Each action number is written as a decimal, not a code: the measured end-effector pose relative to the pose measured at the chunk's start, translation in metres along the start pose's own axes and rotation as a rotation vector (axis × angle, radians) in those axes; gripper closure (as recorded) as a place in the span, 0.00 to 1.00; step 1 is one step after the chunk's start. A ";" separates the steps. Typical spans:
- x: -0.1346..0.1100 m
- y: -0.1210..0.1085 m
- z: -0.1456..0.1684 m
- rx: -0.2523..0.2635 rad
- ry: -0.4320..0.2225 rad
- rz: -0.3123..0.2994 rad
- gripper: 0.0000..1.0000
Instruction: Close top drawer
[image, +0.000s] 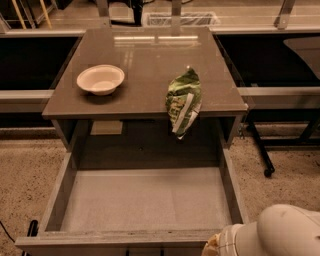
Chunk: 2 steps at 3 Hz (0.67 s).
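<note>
The top drawer (145, 200) is pulled far out from under the brown cabinet top (145, 60). Its pale grey inner floor is bare. Its front panel runs along the bottom edge of the view (115, 241); the handle is hidden. The gripper is out of view: only the white arm (280, 235) shows at the bottom right corner, with a pale wrist part (215, 246) next to the right end of the drawer's front panel.
A pale bowl (100, 79) sits on the left of the cabinet top. A green chip bag (184, 101) hangs over the top's front edge above the drawer. Dark table legs (260, 145) stand on the right. Speckled floor lies on both sides.
</note>
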<state>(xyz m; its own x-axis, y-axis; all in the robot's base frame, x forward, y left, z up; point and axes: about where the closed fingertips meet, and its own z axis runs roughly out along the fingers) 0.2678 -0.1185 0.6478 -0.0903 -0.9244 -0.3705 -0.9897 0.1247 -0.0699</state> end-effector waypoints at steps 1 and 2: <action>-0.001 -0.015 0.007 0.034 0.023 -0.020 0.63; -0.001 -0.025 0.009 0.058 0.025 -0.033 0.40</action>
<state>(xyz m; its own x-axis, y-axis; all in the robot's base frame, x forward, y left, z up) 0.2935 -0.1171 0.6417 -0.0610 -0.9369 -0.3443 -0.9842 0.1140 -0.1358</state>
